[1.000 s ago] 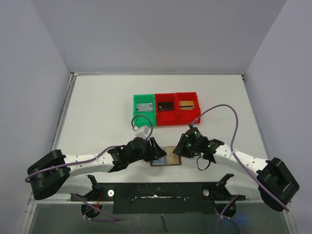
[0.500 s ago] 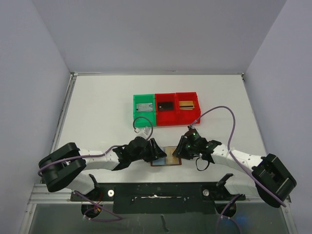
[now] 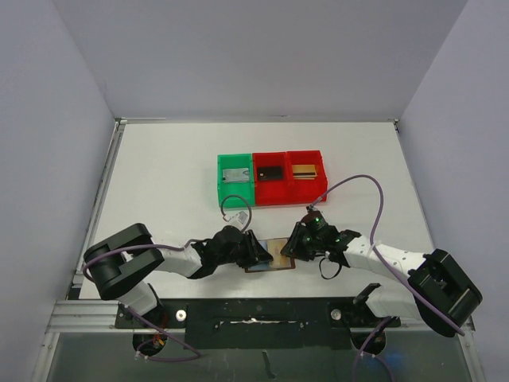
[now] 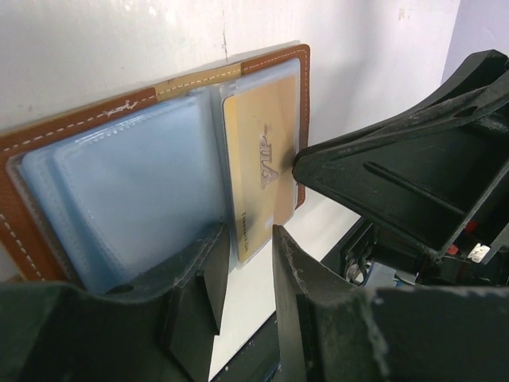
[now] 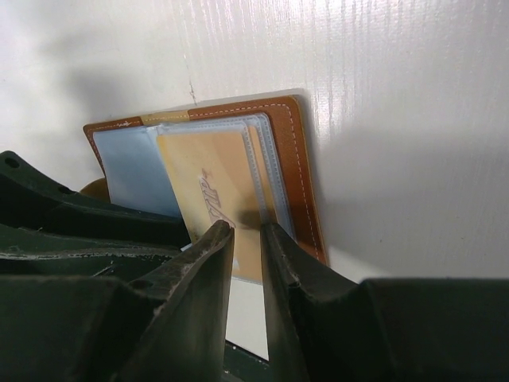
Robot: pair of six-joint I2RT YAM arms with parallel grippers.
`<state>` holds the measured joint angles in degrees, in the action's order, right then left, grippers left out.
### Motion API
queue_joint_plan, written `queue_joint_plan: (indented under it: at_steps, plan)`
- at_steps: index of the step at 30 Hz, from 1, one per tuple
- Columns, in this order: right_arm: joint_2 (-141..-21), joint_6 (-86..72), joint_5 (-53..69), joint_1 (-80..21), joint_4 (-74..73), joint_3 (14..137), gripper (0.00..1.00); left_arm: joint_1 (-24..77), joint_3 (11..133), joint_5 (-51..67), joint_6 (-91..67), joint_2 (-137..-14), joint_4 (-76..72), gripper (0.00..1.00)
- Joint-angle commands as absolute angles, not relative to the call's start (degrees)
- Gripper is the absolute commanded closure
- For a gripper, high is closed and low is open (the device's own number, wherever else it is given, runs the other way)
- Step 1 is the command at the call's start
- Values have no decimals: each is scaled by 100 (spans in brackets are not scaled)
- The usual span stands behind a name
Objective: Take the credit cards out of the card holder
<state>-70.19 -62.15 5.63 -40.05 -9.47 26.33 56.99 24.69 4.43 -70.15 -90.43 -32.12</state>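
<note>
the card holder (image 3: 276, 256) lies open and flat on the white desk (image 3: 159, 175), directly between the left jaws and the right jaws, which close in on it from opposite sides at the ends of the left arm (image 3: 171, 260) and the right arm (image 3: 390, 259).

seen from the left wrist, the left jaws stand narrow, their fingers (image 4: 195, 294) at the holder's near edge. the end of a gold-yellow credit card (image 4: 262, 159) reaches into the gap between them. whether they pinch it cannot be told. the card sits in a clear sleeve on the half of the holder farther from the left jaws. a tip of the right jaws touches the card's far edge.

seen from the right wrist, the right jaws are narrow too, fingers (image 5: 191, 286) nearly parallel. the same card and its clear sleeve run into the slit between them. whether they grip there cannot be told either. the holder's brown stitched border lies just beyond the fingertips.

past both sets of jaws, well apart from the holder, a green bin (image 3: 236, 177) and two red bins (image 3: 289, 173) stand in a touching row. each holds a small flat item.
</note>
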Motion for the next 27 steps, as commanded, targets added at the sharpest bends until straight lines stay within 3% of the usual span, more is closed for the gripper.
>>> queue_joint_plan:
  at_steps: [1,10,15,27]
  plan:
    - [-7083,-6215,617,-3988,-816,2558,77,5669,2588,547,-7017,-9219,-3608,74]
    - [-7102,-6190,692,-3992,-739,2566,77,5596,2645,645,-7014,-9369,-3639,87]
    - [-7144,-6192,698,-3990,-751,2568,77,5515,2622,677,-7004,-9298,-3516,100]
    - [-7206,-6142,608,-3955,-922,2662,76,5423,2265,537,-7140,-8869,-3231,100]
